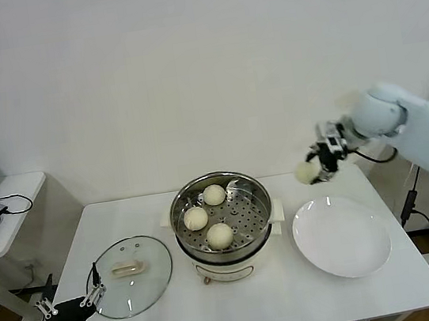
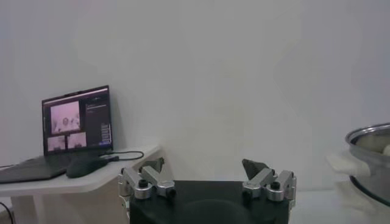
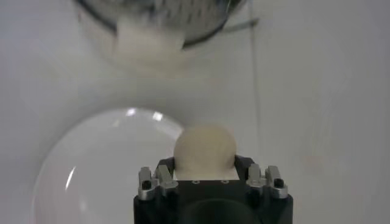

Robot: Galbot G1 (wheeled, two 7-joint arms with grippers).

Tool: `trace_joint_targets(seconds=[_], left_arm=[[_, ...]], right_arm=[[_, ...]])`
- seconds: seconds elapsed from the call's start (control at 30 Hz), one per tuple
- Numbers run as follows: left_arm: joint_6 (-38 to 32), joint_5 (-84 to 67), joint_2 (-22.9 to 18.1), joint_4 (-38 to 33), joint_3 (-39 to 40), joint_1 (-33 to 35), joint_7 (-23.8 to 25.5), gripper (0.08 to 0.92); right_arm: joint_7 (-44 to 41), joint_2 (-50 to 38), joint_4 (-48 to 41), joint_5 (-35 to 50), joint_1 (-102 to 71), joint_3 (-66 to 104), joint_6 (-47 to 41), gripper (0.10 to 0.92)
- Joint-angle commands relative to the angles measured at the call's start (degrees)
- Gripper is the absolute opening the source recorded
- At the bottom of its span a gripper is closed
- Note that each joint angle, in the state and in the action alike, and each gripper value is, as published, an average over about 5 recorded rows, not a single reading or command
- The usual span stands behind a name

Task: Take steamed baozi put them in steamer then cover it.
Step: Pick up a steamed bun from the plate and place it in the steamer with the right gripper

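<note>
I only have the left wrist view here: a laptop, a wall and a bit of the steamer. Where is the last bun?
Observer: The right gripper holds the bun, up above the plate.
Operator: How many are already in the steamer?
Observer: Three buns sit on the tray inside the steamer.
Operator: And the lid?
Observer: The lid lies flat on the table, by the open left gripper.

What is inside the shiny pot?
Three baozi sit on the holey tray inside the steamer. Whatever lies under the tray is hidden. A fourth bun is outside it, held in the right gripper above the white plate.
</note>
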Motion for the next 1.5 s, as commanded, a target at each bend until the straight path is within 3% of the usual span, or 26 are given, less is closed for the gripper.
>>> trace_joint_targets(seconds=[0.03, 0.43, 1.27, 1.37, 1.5], left_arm=[[0.02, -0.01, -0.13, -0.44, -0.30, 0.00, -0.02, 0.823], [-0.04, -0.30, -0.67, -1.46, -1.01, 0.40, -0.13, 0.823], [-0.02, -1.03, -0.67, -1.08, -1.24, -0.20, -0.26, 0.823], [-0.03, -1.03, -0.75, -1.06, -1.24, -0.24, -0.28, 0.823], [-0.02, -1.03, -0.75, -1.12, -1.34, -0.25, -0.28, 0.823]], right_arm=[[5.34, 13.88, 0.13, 15.34, 12.76, -11.93, -8.01, 0.619], [9.67, 22.80, -3.36, 15.37, 4.79, -13.63, -12.46, 0.620], [10.56, 23.28, -7.66, 6.21, -3.13, -12.22, -12.97, 0.622], [11.12, 22.89, -7.61, 5.81, -3.34, -11.88, -12.80, 0.647], [11.20, 21.60, -6.49, 6.21, -3.04, -10.40, -12.62, 0.749]])
